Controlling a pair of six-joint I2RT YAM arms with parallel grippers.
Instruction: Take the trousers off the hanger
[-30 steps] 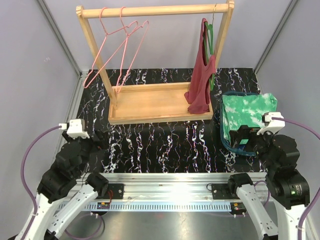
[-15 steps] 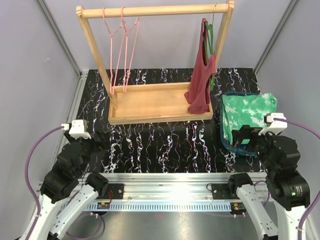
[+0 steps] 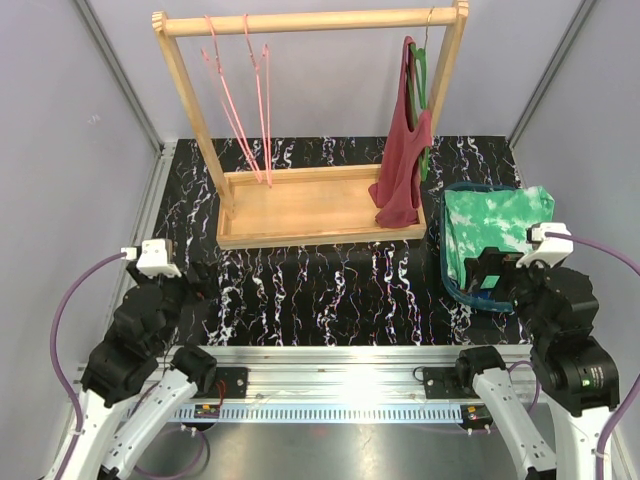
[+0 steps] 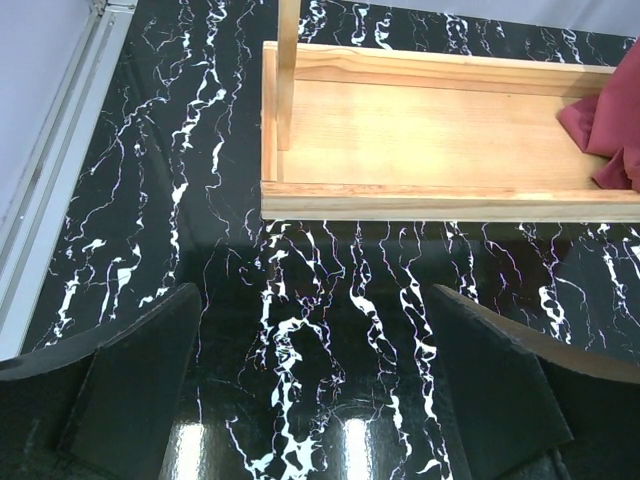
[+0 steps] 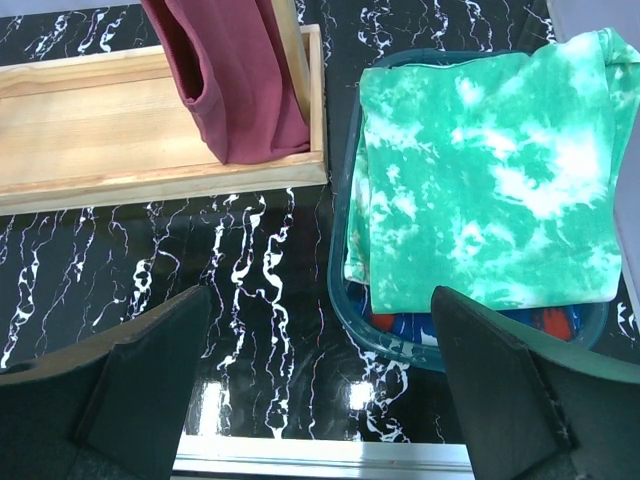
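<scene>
The green white-marbled trousers [image 3: 495, 228] lie folded on top in a teal basket [image 3: 470, 188] at the table's right. Under them a dark blue pair with red and white [image 5: 470, 325] peeks out at the basket's near rim [image 5: 400, 350]. Two bare pink hangers [image 3: 245, 100] hang from the left of the wooden rail. My right gripper [image 3: 487, 277] stands open just in front of the basket, nothing between its fingers [image 5: 320, 330]. My left gripper [image 3: 192, 277] is open over the bare tabletop at the near left [image 4: 316, 330].
A wooden rack [image 3: 320, 205] with a tray base stands mid-table at the back. A maroon tank top [image 3: 403, 165] hangs on a green hanger at its right end, its hem resting in the tray [image 5: 235, 80]. Grey walls close in both sides.
The two pink hangers have swung from a wide leftward tilt to nearly edge-on under the rail. The left arm has barely moved; the right arm is still.
</scene>
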